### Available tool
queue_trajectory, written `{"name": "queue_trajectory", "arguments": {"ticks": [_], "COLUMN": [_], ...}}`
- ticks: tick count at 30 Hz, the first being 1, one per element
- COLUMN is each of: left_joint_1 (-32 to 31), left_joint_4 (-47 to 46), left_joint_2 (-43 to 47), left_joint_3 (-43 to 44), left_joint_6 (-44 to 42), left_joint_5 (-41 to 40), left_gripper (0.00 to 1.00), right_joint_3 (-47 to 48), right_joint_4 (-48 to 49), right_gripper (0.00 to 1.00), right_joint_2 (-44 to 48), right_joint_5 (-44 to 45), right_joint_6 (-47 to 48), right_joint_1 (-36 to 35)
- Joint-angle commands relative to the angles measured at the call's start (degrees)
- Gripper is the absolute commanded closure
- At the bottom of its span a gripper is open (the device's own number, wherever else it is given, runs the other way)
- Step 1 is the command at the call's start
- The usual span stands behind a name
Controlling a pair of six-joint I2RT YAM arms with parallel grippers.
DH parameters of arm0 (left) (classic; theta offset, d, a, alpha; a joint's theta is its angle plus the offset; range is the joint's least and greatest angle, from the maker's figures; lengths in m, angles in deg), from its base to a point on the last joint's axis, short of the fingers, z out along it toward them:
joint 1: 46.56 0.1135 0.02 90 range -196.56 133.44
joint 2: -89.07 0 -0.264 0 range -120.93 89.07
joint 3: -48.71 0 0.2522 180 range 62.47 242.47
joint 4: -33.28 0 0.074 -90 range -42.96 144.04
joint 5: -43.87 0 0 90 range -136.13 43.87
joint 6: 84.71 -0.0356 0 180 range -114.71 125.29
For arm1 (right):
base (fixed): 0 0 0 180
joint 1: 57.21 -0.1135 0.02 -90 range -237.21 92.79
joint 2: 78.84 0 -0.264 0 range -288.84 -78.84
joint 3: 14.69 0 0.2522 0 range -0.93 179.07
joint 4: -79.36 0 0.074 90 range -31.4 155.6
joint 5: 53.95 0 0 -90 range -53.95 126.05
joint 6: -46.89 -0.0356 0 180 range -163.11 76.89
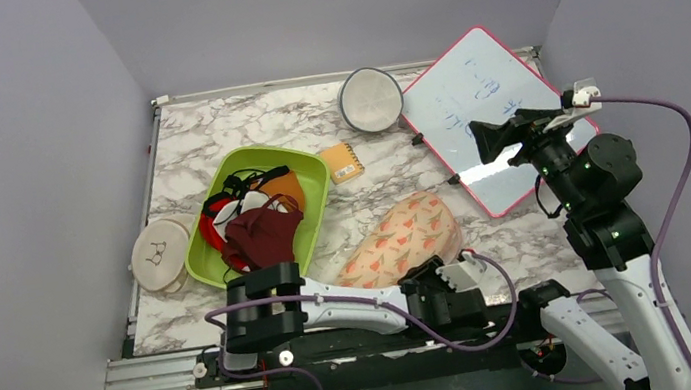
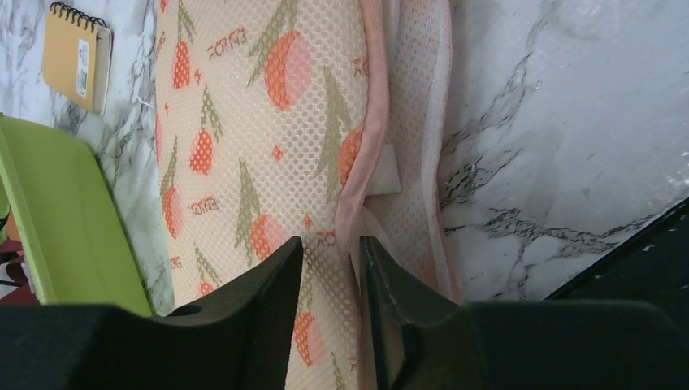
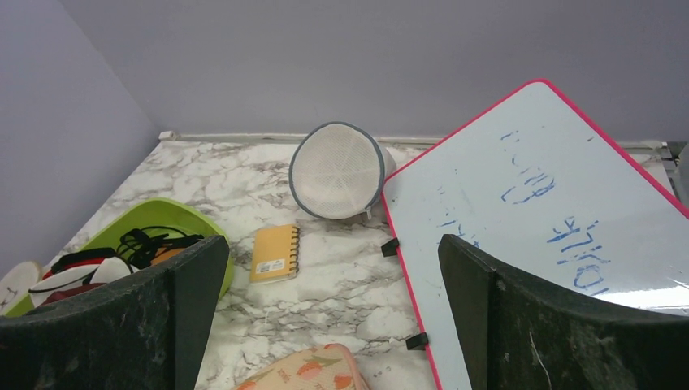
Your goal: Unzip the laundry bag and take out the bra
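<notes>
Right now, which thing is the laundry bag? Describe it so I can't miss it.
On the marble table, look between the lime-green tray and the pink-framed whiteboard, toward the near edge. The laundry bag lies flat there: a peach pouch with orange-and-green print, unlike the round, grey-rimmed white disc farther back.

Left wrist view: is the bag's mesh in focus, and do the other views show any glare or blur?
Left wrist: bag mesh sharp, dark fingers slightly soft, sheen on marble at right. Right wrist: sharp, pale glare on the whiteboard's lower right. Top external: even light, no blur, a pale reflection on the whiteboard.
</notes>
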Motion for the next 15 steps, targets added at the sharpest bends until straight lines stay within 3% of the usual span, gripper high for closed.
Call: {"name": "queue_trajectory", "arguments": {"ticks": [1,5,15], "left_joint_1": [-0.1,-0.1,-0.1], "left_joint_4": [2.2,2.2,-1.1], "left_joint_2": [-1.7,-4.0,-10.2], "left_joint_3": [1.6,2.8,11.0], "left_joint_6": [1.3,0.6,-3.1], "left_joint_5": [-3.8,-3.2,-1.3], "left_gripper": [0.79,0.90,1.00], "right_joint_3": [-1.4,-1.5,-0.7], "right_joint_4": [3.1,3.4,3.1], "right_gripper": [0.00,0.00,0.00], "right_joint_2": [0.3,0.2,0.0], "right_joint_5": [-0.5,-0.2,1.5], "right_joint_6": [0.7,1.0,1.7], "right_joint_1": [-0.5,-0.6,-1.2]}}
